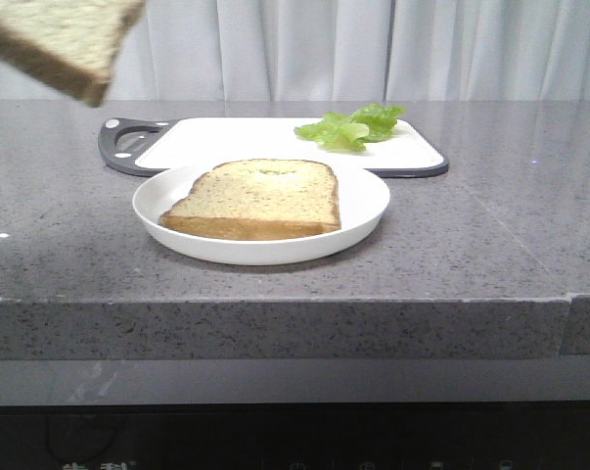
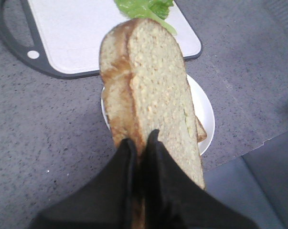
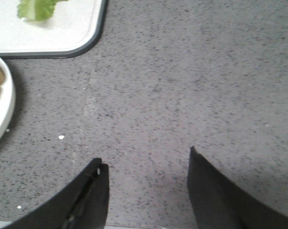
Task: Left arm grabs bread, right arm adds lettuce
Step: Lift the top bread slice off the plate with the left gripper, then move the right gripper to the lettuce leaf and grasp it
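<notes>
The bread point(image 2: 153, 95) is being held in the air, pinched at its lower edge by the left gripper point(image 2: 140, 148), whose 2 wedge fingers are pressed against its 2 faces; in the front view the slice point(image 1: 65, 39) is showing at about 10 o'clock, high above the counter point(image 1: 490, 225). A 2nd slice point(image 1: 260, 199) is lying flat on the white plate point(image 1: 368, 211), and the lettuce point(image 1: 353, 127) is resting at about 1 o'clock from the plate, on the far right part of the cutting board point(image 1: 236, 137). The right gripper point(image 3: 146, 164) is being held spread and empty over bare counter, well to the right of the plate and well apart from the leaf. By judgement, the lettuce step is being prepared: the leaf should be taken by its pale rib with a light pinch, since the frilly edges are likely being torn easily, while the lifted slice is kept clear. The crust is looking golden and firm, the crumb porous and speckled, the plate smooth and glossy, the counter grey and flecked.
</notes>
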### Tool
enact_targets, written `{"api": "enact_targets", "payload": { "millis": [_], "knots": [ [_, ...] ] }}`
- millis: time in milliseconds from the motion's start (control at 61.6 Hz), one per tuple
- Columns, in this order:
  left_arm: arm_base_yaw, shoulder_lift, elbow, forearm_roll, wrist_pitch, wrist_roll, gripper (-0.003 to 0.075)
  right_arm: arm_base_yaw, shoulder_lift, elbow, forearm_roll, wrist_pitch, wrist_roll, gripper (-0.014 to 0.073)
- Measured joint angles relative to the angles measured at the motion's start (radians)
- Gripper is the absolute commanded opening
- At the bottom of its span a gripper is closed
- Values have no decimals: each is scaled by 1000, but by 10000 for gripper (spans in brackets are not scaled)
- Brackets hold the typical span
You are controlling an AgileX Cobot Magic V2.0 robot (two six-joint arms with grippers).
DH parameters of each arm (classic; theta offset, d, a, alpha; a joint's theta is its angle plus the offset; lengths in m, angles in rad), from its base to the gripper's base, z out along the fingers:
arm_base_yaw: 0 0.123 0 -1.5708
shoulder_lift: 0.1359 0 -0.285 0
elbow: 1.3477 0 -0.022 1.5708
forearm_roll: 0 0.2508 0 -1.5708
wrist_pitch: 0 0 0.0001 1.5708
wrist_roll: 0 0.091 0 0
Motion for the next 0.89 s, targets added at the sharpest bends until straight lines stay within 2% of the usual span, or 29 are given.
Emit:
{"api": "enact_targets", "payload": {
  "millis": [195, 325, 552, 746, 892],
  "knots": [
    [82, -160, 96, 68, -13, -39, -20, 0, 163, -92, 176, 17, -143, 405],
    [130, -189, 125, 114, -16, -50, -20, 0, 286, -182, 297, 18, -234, 405],
    [141, -189, 134, 127, -16, -52, -20, 0, 518, -373, 504, 26, -380, 405],
    [141, -189, 134, 127, -16, -54, -20, 2, 726, -554, 625, 42, -438, 411],
    [141, -189, 134, 127, -16, -54, -20, 2, 890, -700, 649, 58, -454, 503]
  ]
}}
